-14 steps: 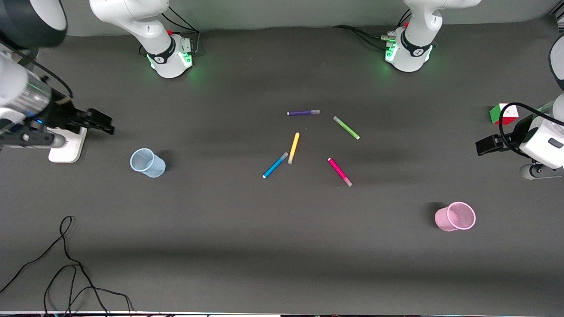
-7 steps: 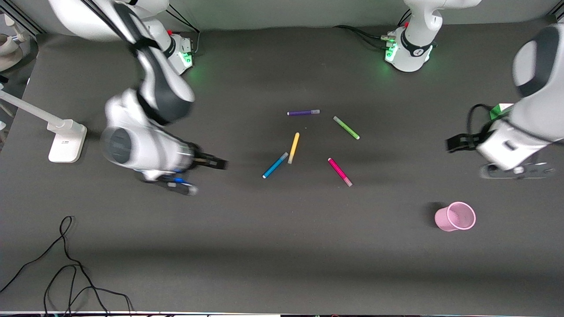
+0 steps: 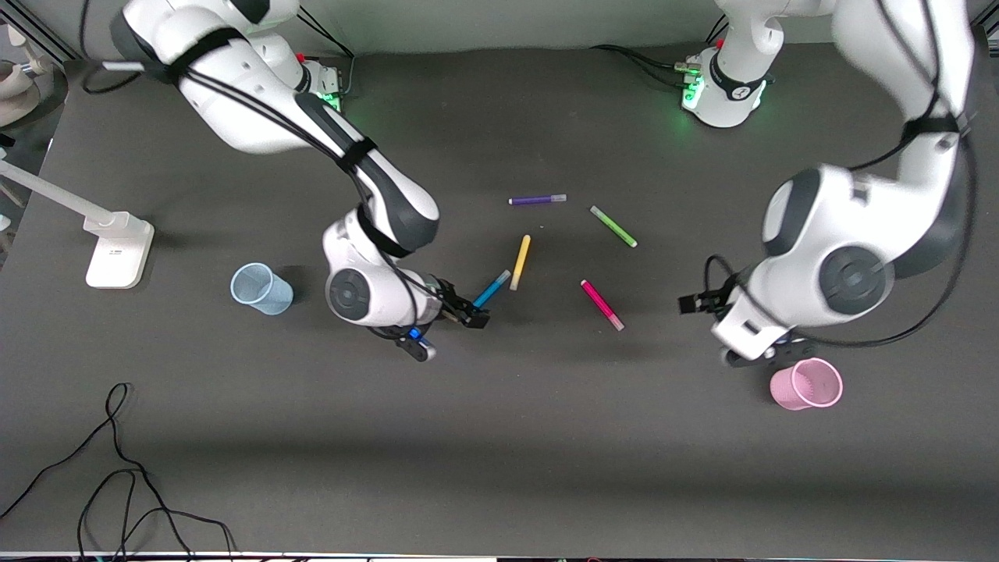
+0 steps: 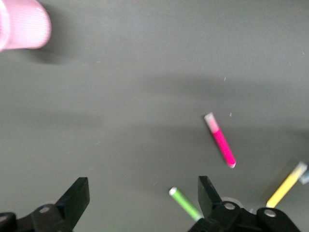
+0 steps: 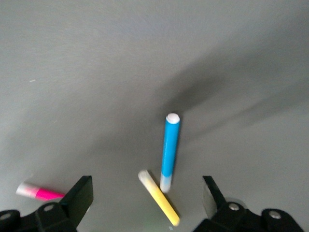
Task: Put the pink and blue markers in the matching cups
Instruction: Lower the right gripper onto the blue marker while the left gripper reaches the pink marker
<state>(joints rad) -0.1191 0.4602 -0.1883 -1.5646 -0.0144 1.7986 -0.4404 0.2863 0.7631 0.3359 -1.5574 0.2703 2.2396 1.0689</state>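
Note:
The blue marker (image 3: pixel 492 290) lies mid-table beside the yellow one, and also shows in the right wrist view (image 5: pixel 170 152). My right gripper (image 3: pixel 468 316) is open and empty, low over the blue marker's end (image 5: pixel 147 195). The pink marker (image 3: pixel 601 304) lies toward the left arm's end and also shows in the left wrist view (image 4: pixel 221 142). My left gripper (image 3: pixel 691 303) is open and empty over the table between the pink marker and the pink mesh cup (image 3: pixel 808 384); its own view shows it too (image 4: pixel 142 198). The pale blue cup (image 3: pixel 261 289) stands upright beside the right arm's wrist.
A yellow marker (image 3: pixel 520 261) lies close to the blue marker's cap end. A green marker (image 3: pixel 613 226) and a purple marker (image 3: pixel 538 200) lie farther from the front camera. A white stand base (image 3: pixel 117 250) sits at the right arm's end. A black cable (image 3: pixel 117 468) loops near the front edge.
Both arms have swung in from the table's ends toward the middle. The right gripper has come to the blue marker. The left gripper has come near the pink marker and pink cup.

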